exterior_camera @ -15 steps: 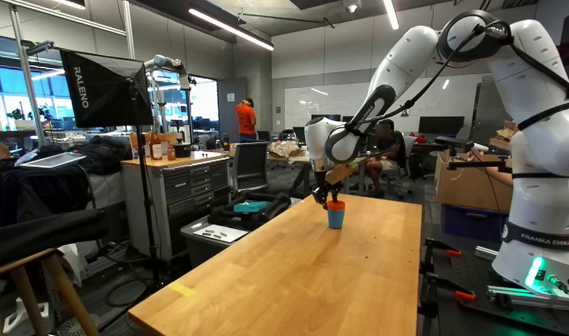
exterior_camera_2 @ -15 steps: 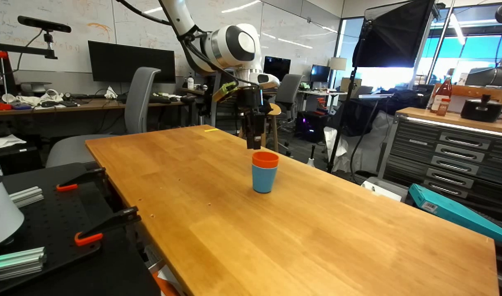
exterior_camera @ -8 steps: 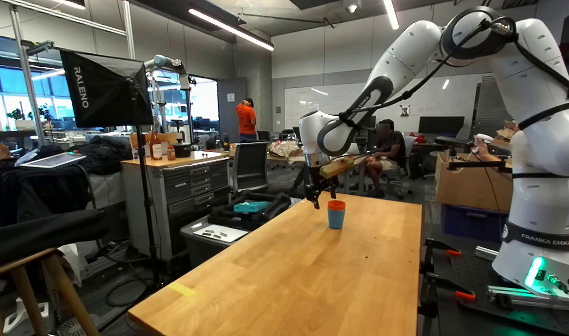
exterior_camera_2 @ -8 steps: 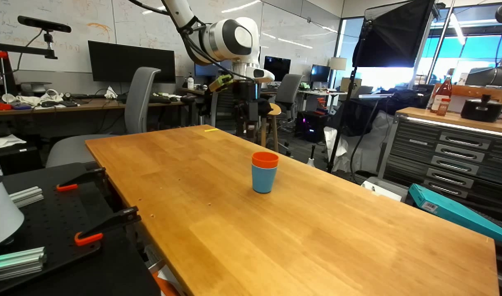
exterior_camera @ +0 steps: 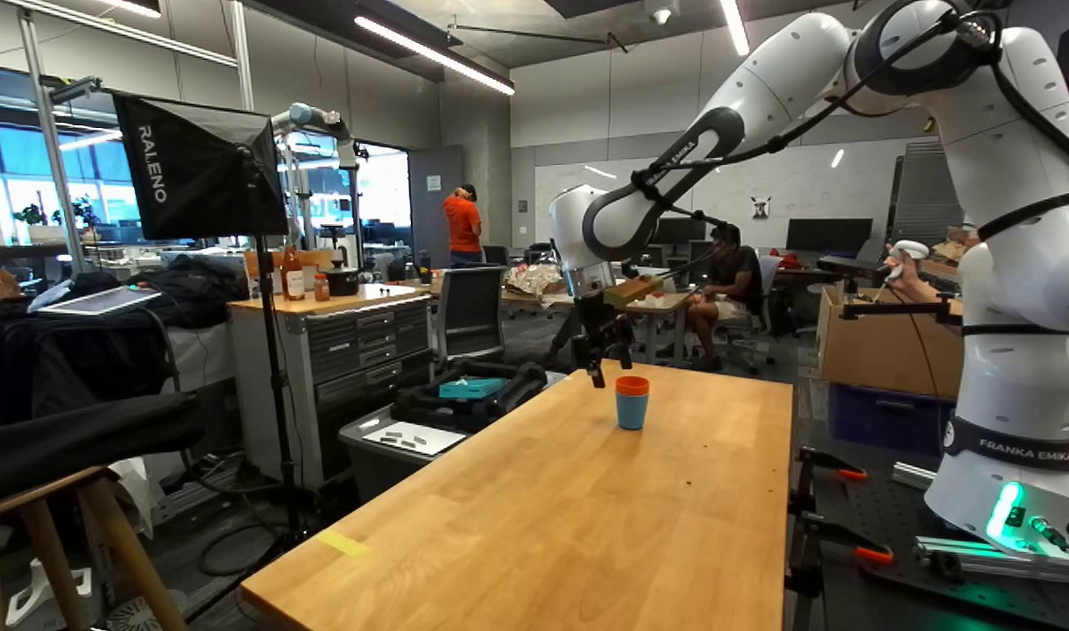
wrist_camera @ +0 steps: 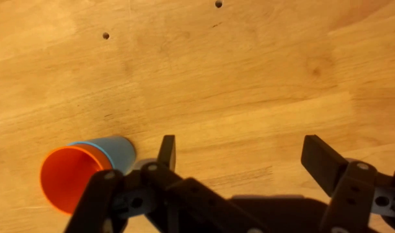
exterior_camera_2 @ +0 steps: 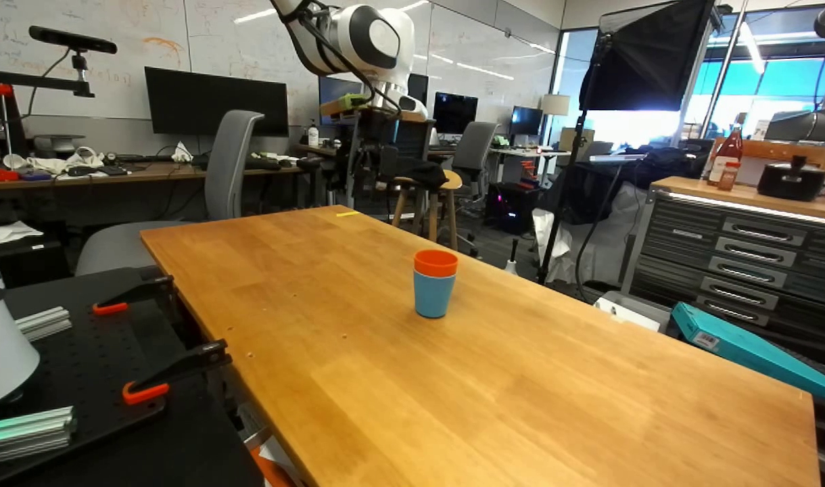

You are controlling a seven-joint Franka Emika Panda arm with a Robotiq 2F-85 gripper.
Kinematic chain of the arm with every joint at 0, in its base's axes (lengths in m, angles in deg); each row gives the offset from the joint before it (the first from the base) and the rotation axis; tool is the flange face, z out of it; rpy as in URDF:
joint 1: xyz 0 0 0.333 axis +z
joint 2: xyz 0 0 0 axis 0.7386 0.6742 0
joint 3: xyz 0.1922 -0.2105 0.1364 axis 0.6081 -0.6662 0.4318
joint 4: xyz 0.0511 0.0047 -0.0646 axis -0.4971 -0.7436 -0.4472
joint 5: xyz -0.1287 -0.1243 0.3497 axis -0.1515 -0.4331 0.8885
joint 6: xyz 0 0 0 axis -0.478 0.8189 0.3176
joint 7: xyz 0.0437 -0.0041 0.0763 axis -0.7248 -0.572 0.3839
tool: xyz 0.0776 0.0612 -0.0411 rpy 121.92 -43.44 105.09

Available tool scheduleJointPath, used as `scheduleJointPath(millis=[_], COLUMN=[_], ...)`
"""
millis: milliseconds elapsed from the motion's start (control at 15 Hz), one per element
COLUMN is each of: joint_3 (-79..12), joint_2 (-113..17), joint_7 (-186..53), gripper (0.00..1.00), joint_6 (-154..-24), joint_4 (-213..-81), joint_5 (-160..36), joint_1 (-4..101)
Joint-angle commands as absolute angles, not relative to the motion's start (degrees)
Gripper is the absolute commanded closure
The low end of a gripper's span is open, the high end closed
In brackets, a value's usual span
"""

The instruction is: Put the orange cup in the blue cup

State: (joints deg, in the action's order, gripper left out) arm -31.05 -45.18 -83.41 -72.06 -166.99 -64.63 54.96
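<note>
In an exterior view, we find the orange cup [exterior_camera: 632, 384] nested in the blue cup [exterior_camera: 632, 412], mouth up, a band of its wall standing proud. The pair is upright on the table [exterior_camera: 534, 526]. The gripper [exterior_camera: 612, 373] hangs near, higher and off to the side, apparently touching neither.

In an exterior view, a stool [exterior_camera_2: 452, 180] shows beyond the gripper, which is dark on dark; we cannot read its grip from here. The nest is plainer: the orange band looks nearly even above the blue rim, so we judge it well seated and the task done.

Wrist view: the fingers [wrist_camera: 323, 165] stand wide apart, table showing between them, nothing held. Both cups lie outside that gap, past one finger; the gripper's own parts hide some of the orange wall.

Handling, our guess: thin plastic, light, a little springy, smooth enough to slide in a weak pinch, hard to break. For any re-grip we'd take the exposed orange band, one finger in the mouth and one outside; lower down, we'd be holding blue. A hard squeeze may oval the rim, and a tight nest may lift whole. So light a stack probably tips easily; next move should clear the rim.
</note>
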Motion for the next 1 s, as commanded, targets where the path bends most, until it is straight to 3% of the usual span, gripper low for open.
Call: scheduleJointPath(millis=[0, 933], joint_3=[-28.6, -26.7], joint_2=[-47.0, -51.5], joint_7=[-75.4, -72.8], gripper=[0.00, 0.00], joint_6=[-65.7, -69.7], joint_4=[-165.2, -166.5], joint_5=[-61.7, -64.2], joint_1=[53.8, 55.2])
